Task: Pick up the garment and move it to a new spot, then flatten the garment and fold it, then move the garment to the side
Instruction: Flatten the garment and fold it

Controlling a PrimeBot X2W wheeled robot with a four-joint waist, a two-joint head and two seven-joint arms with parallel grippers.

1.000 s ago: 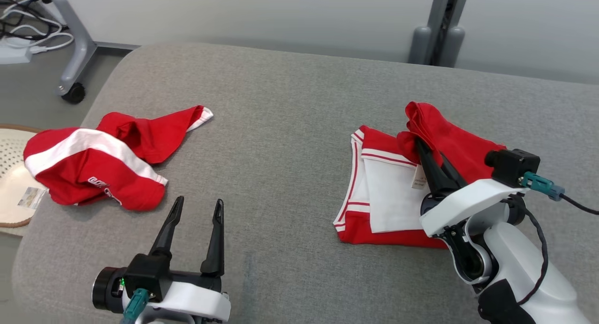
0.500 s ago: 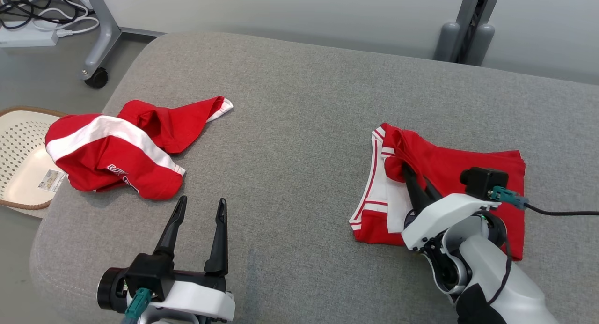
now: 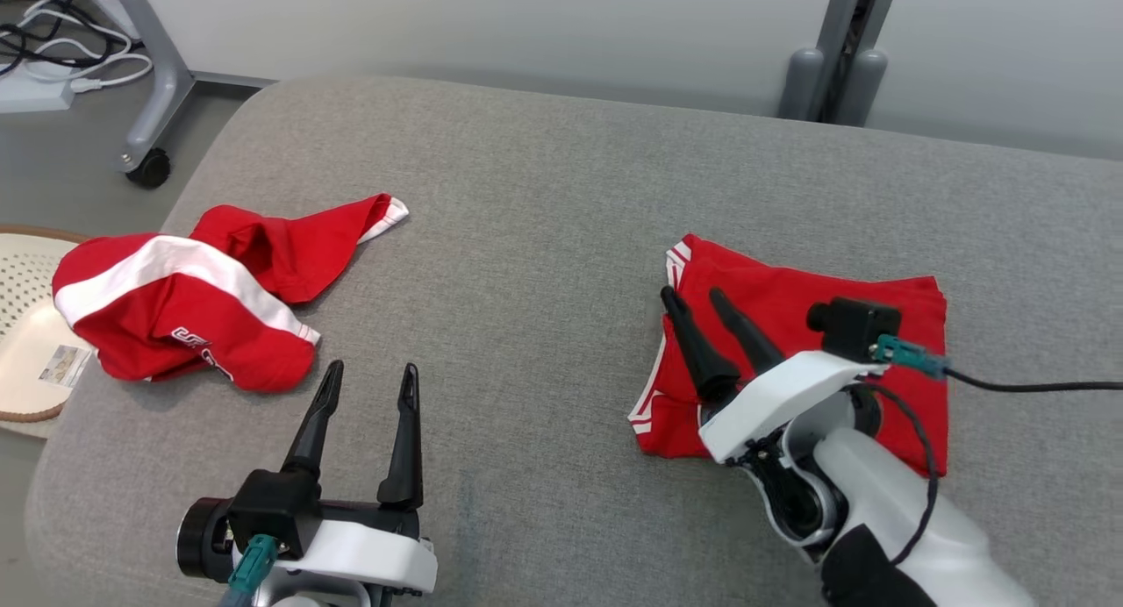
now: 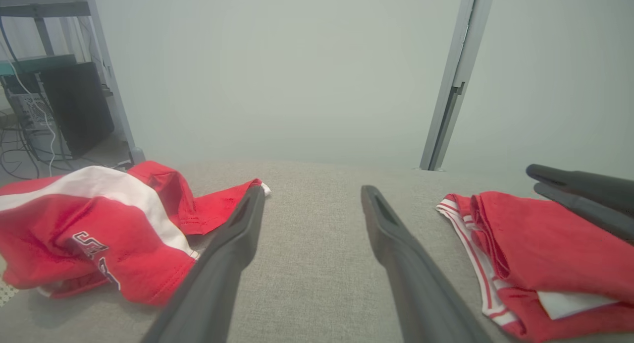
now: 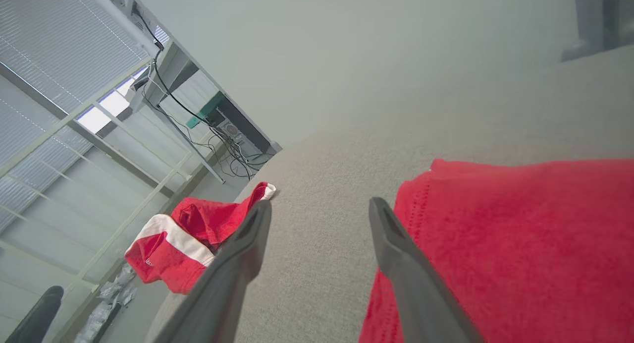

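1. Right gripper [image 3: 691, 296] stands with its jaws wide apart and nothing between them. Its fingers reach across the left edge of the folded garment [image 3: 790, 282], and I cannot tell whether they touch the cloth.
2. Left gripper [image 3: 371, 370] is spread wide and empty too. It hovers over bare grey cushion [image 3: 526, 221], well apart from the folded garment but close beside the crumpled one.
3. The folded garment lies on the right part of the cushion as a compact red packet of several layers. Striped white trim shows along its left edge, and in the left wrist view a white inner layer peeks out at the near side.
4. Judging from that shape, the pick-up, the flattening and the folding look finished. The top layer lies mostly smooth.
5. What seems left is the last step, moving the packet to the side. That calls for a fresh grasp through all layers, so the fold does not spill open.
6. A crumpled garment [image 3: 175, 309], red with a white band, sits at the cushion's left end, partly over a pale perforated basket [image 3: 22, 274]. It is neither flattened nor folded.
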